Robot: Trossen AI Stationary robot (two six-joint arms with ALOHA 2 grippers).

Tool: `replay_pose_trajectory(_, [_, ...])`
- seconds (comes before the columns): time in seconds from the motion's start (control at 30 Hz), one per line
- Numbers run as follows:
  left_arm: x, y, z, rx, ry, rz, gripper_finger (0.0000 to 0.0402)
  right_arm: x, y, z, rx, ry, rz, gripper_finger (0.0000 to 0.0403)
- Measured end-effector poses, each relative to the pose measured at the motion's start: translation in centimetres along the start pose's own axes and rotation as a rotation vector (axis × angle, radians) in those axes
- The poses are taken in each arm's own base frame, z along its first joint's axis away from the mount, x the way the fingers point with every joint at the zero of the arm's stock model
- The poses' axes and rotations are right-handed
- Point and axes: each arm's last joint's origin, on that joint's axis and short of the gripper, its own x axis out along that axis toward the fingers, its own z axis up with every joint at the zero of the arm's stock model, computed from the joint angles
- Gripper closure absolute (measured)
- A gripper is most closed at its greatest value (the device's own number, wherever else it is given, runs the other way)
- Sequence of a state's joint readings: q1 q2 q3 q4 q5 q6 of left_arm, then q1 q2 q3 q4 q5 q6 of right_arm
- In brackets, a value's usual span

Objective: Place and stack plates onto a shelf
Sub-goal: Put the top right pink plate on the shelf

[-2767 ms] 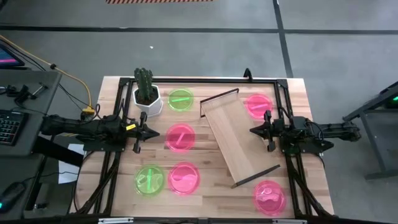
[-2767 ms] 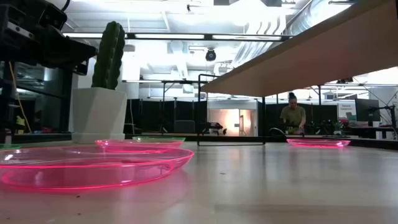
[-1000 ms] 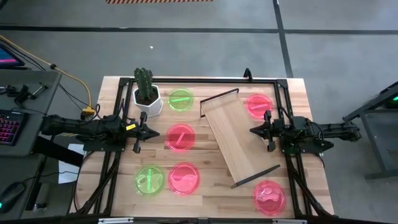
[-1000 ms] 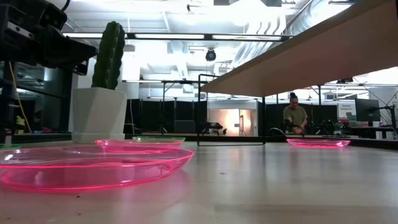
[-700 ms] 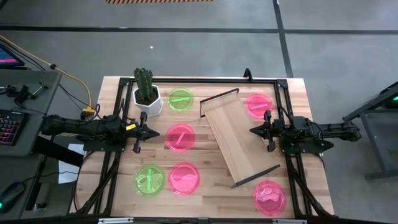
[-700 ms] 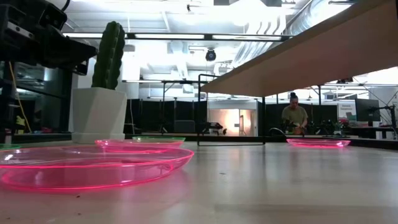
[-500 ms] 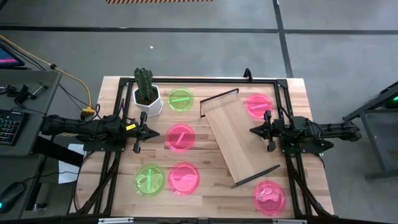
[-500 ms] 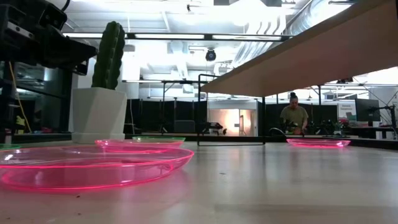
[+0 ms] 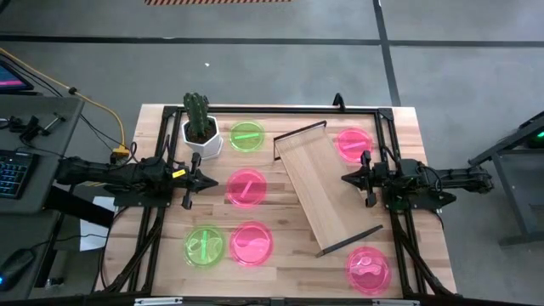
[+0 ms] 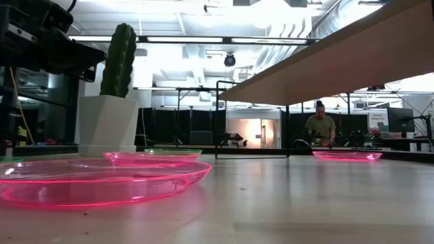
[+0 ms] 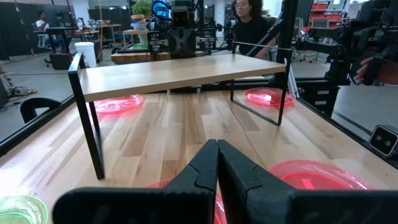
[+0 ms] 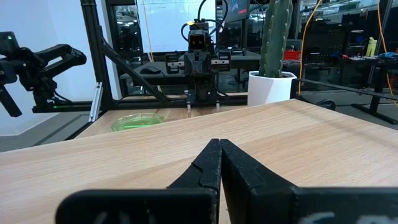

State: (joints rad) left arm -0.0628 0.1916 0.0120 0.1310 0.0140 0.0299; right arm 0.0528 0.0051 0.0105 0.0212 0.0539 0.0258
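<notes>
Several round translucent plates lie flat on the wooden tabletop: a green plate [image 9: 246,136] and a pink plate [image 9: 246,187] in the middle left, a green plate [image 9: 205,245] and a pink plate [image 9: 252,243] nearer, and pink plates at the far right [image 9: 351,143] and near right [image 9: 369,268]. The shelf [image 9: 327,189], a light-wood plank on black end frames [image 11: 84,118], stands slanted in the table's middle. My left gripper [image 9: 214,180] is shut, level, left of the middle pink plate. My right gripper [image 9: 344,178] is shut, level, at the shelf's right side above its top [image 12: 186,155].
A cactus in a white pot [image 9: 201,129] stands at the far left beside the green plate. Black frame rails [image 9: 272,109] run round the table. A desk with a keyboard [image 9: 13,170] stands off the left edge. A person [image 10: 320,129] works far behind the table.
</notes>
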Motion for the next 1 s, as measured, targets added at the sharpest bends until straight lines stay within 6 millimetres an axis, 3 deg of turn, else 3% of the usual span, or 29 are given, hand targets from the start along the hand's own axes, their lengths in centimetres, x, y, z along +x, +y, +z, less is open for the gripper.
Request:
replay_pose_trajectory(0.2, [0.0, 0.0, 0.0, 0.0, 0.0, 0.0, 0.0401, 0.0, 0.0, 0.4, 0.003, -0.045, -0.016, 0.0403])
replay_pose_trajectory(0.43, [0.0, 0.0, 0.0, 0.0, -0.001, 0.0, 0.0401, -1.2, -0.6, 4.6, 0.0, -0.485, -0.213, 0.0403])
replay_pose_trajectory(0.6, [0.0, 0.0, 0.0, 0.0, 0.0, 0.0, 0.0401, -1.5, -0.6, 5.5, -0.081, -0.576, -0.264, 0.0403])
replay_pose_trajectory(0.73, [0.0, 0.0, 0.0, 0.0, -0.001, 0.0, 0.0401, -0.6, -1.3, 6.0, -0.021, -0.498, -0.437, 0.0403])
replay_pose_trajectory(0.87, [0.0, 0.0, 0.0, 0.0, -0.001, 0.0, 0.0401, 0.7, -3.0, 6.5, 0.132, -0.308, -0.915, 0.0403])
replay_pose_trajectory(1.0, [0.0, 0.0, 0.0, 0.0, 0.0, 0.0, 0.0401, 1.9, -4.8, 7.1, 0.06, -0.072, -1.237, 0.0403])
